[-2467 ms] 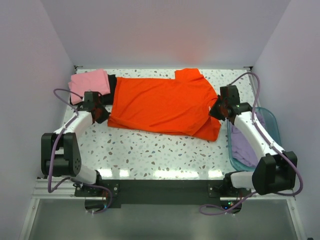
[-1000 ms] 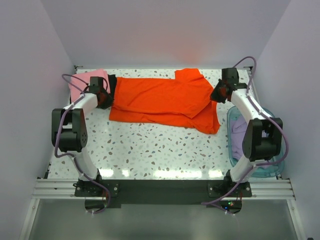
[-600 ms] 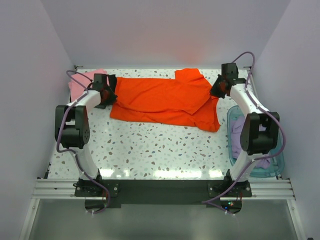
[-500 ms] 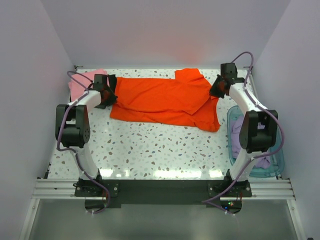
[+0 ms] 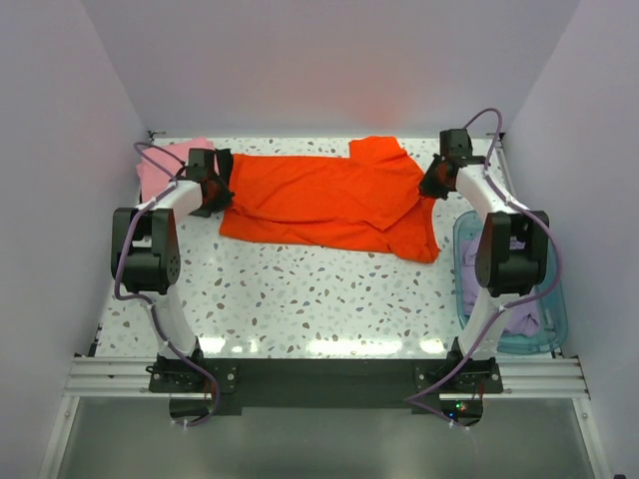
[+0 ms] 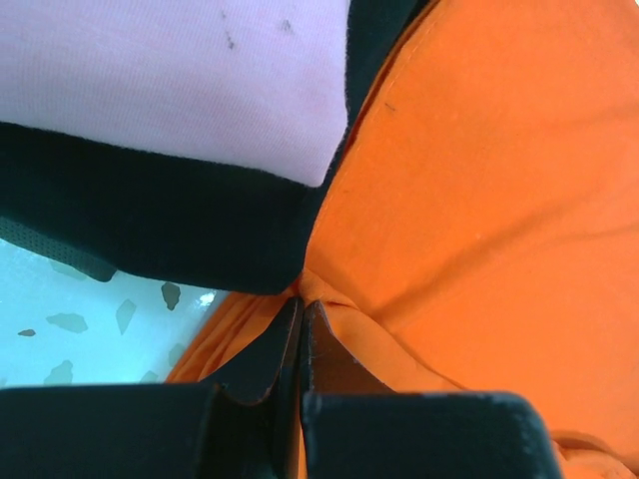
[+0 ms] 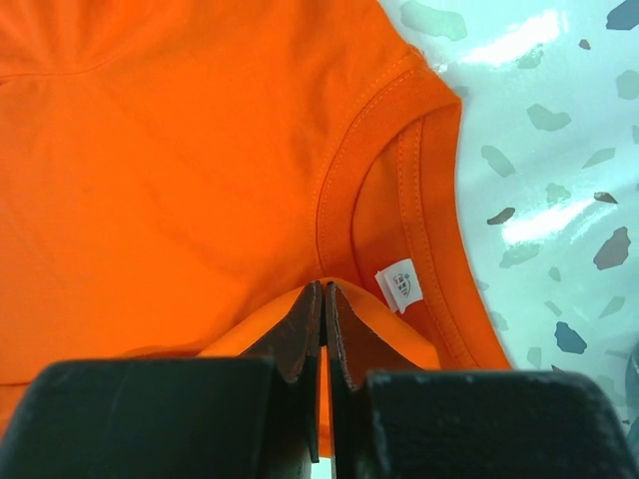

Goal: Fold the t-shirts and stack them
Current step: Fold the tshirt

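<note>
The orange-red t-shirt (image 5: 329, 200) lies across the back of the table, its near long edge folded over toward the back. My left gripper (image 5: 212, 190) is shut on the shirt's left end, and its fingertips (image 6: 300, 301) pinch a pleat of orange cloth (image 6: 479, 200). My right gripper (image 5: 436, 185) is shut on the right end, pinching cloth (image 7: 180, 160) beside the collar and its white label (image 7: 402, 283). The pink t-shirt (image 5: 160, 165) (image 6: 180, 80) lies folded on the black t-shirt (image 5: 225, 165) (image 6: 150, 220) at the back left. The lavender t-shirt (image 5: 499, 289) lies in the blue basket (image 5: 544, 339).
The basket stands at the table's right edge, next to the right arm. Grey walls close in the table on the left, back and right. Speckled tabletop (image 5: 319, 299) stretches between the shirt and the arm bases.
Both grippers have carried the shirt's near edge toward the back, folding it over lengthwise. In the last half second they have hardly moved.
</note>
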Controlling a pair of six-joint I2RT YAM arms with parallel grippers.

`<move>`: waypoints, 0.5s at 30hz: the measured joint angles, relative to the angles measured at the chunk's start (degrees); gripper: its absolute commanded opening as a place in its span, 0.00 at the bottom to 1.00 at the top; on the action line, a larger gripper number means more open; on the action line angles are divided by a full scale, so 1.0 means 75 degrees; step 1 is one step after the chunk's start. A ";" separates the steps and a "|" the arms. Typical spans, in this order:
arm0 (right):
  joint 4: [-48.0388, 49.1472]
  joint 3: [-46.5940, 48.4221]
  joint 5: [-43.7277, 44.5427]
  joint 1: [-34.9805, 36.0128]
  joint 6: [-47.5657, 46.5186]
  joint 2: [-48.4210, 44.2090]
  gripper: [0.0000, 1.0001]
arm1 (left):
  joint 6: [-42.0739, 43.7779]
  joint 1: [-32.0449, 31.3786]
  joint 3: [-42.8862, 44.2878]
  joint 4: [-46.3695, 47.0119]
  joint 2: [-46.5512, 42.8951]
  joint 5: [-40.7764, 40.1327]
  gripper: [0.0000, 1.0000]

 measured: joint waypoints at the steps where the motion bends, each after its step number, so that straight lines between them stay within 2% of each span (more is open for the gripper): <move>1: 0.0000 0.0000 0.0000 -0.0023 0.0000 0.0000 0.00 | 0.0000 0.0000 0.0000 -0.0006 0.0000 -0.0029 0.00; 15: 0.0006 0.0015 -0.0006 -0.0178 0.0000 0.0213 0.00 | -0.0061 0.0035 0.0000 0.0020 0.0000 -0.0099 0.00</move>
